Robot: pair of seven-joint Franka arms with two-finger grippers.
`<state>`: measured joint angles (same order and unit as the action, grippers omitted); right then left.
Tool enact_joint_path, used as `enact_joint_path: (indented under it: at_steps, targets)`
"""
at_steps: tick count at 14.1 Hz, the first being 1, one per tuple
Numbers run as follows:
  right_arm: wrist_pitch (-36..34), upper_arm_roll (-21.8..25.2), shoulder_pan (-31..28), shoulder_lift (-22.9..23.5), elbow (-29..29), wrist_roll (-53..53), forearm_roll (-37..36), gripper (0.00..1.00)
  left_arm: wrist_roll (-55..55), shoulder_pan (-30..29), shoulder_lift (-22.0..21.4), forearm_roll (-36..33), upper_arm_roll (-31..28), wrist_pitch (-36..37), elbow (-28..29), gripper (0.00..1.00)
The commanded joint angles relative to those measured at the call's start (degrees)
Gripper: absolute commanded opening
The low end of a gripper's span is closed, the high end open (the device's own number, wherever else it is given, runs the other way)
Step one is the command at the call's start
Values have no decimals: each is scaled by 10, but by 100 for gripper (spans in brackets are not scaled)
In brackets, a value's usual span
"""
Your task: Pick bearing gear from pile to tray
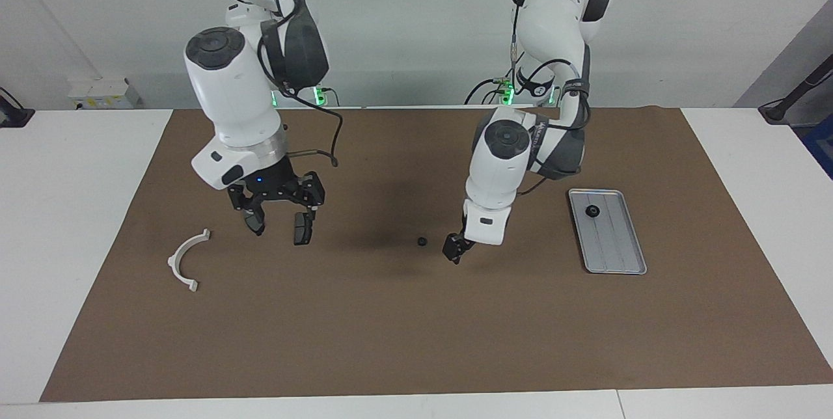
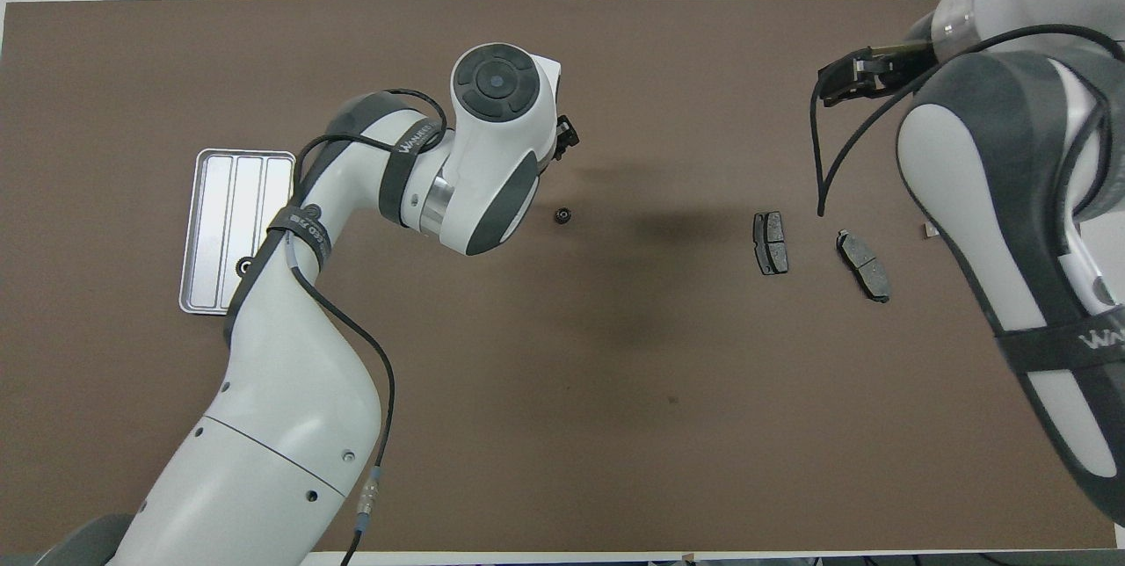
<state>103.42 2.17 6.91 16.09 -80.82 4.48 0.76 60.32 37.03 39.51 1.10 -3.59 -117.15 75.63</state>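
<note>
1. A small black round bearing gear (image 1: 422,241) lies alone on the brown mat (image 1: 416,328) near the middle of the worktop (image 1: 84,211), touching nothing.
2. A second small black round gear (image 1: 591,211) sits inside the rectangular silver-grey ribbed metal tray (image 1: 615,256), in the part of it nearer the robots.
3. The tray lies flat on the mat toward the left arm's end of the worktop, well apart from the loose gear.
4. The left gripper (image 1: 453,252) hangs low over the mat just beside the loose gear, on the tray's side of it, not touching it. Its fingers point down; seen edge-on, whether they stand wide or narrow cannot be told from the views, and nothing shows between them.
5. Two dark grey brake pads lie toward the right arm's end: one (image 2: 770,243) closer to the middle, the other (image 2: 864,264) beside it, the two apart.
6. The right gripper (image 1: 278,218) is raised over these two pads with its fingers spread wide and nothing held.
7. A white half-ring plastic bracket (image 1: 185,259) rests on the mat nearest the right arm's end, apart from the pads; in the overhead view the right arm hides nearly all of it.
</note>
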Motion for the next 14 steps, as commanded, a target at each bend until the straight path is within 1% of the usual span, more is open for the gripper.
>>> enact_joint_path:
  at_steps: [1,3,5,7,8,9,12,14]
  targets:
    - [-5,-10,-29,-18,-17,-18,0,100,8,16,18,-2,-14,31,-37,100]
    - [-4,-9,-40,-18,-19,-13,0,100,8,23,14,-1,-12,18,-13,87]
    - [-7,-9,-49,-21,-19,3,0,100,8,25,13,12,-14,8,-13,86]
    - [-23,-9,-66,-40,-26,8,-2,100,8,25,14,21,-13,-7,-9,85]
    - [-35,-9,-68,-48,-25,3,-9,100,8,25,14,22,-13,-29,-6,84]
    - [-44,-8,-69,-55,-25,3,-10,100,8,29,12,22,-14,-44,13,84]
    - [-67,-8,-85,-75,-24,4,-10,100,8,35,6,22,-14,-48,26,84]
    - [-85,-8,-87,-102,-21,-1,-10,100,8,40,0,22,-14,-52,40,83]
